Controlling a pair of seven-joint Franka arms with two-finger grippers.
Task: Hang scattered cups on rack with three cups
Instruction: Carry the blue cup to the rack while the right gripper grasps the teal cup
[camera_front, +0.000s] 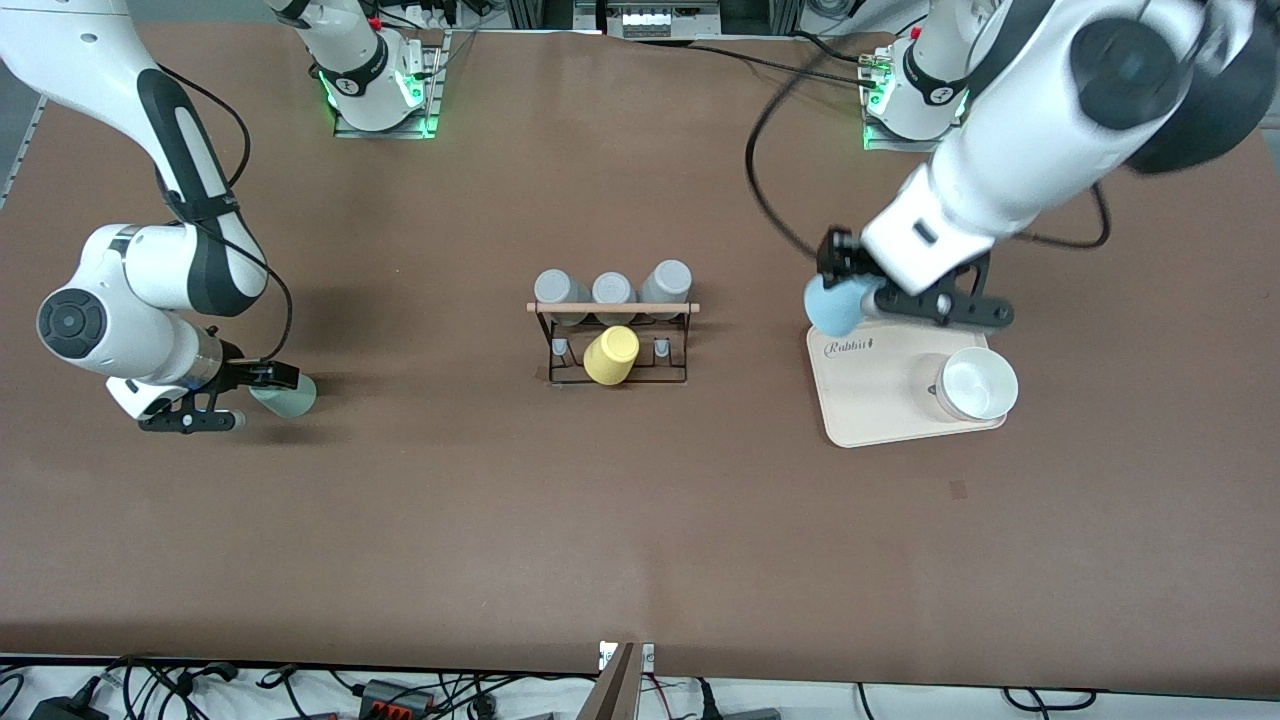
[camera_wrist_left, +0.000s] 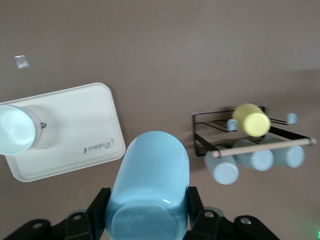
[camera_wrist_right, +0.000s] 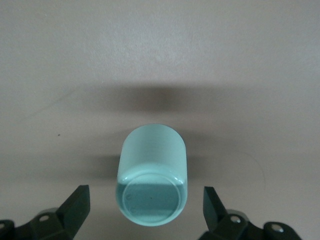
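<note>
The left claw (camera_front: 868, 297) is gripping the blue cup (camera_front: 832, 306) tight between its two fingers (camera_wrist_left: 196, 204), holding it upside down in the air over the edge of the beige tray (camera_front: 880, 395) that faces the rack. A white cup (camera_front: 978, 384) is standing on that tray, toward the left arm's end of it.

The right claw (camera_front: 262, 392) is sitting low at the right arm's end of the counter (camera_front: 640, 520), its fingers (camera_wrist_right: 77, 206) spread wide on either side of the green cup (camera_front: 285, 394) without touching it. The green cup is standing upside down on the counter, well apart from the rack.

The rack (camera_front: 615, 345) is standing in the middle of the counter, between the two claws. A wooden rod (camera_front: 612, 308) is running across its top. Three grey cups (camera_front: 612, 288) are hanging in a row on the side farther from the front camera, and a yellow cup (camera_front: 611, 355) is sitting on a peg on the nearer side. Two more pegs on that nearer side are showing bare, one on each side of the yellow cup.
</note>
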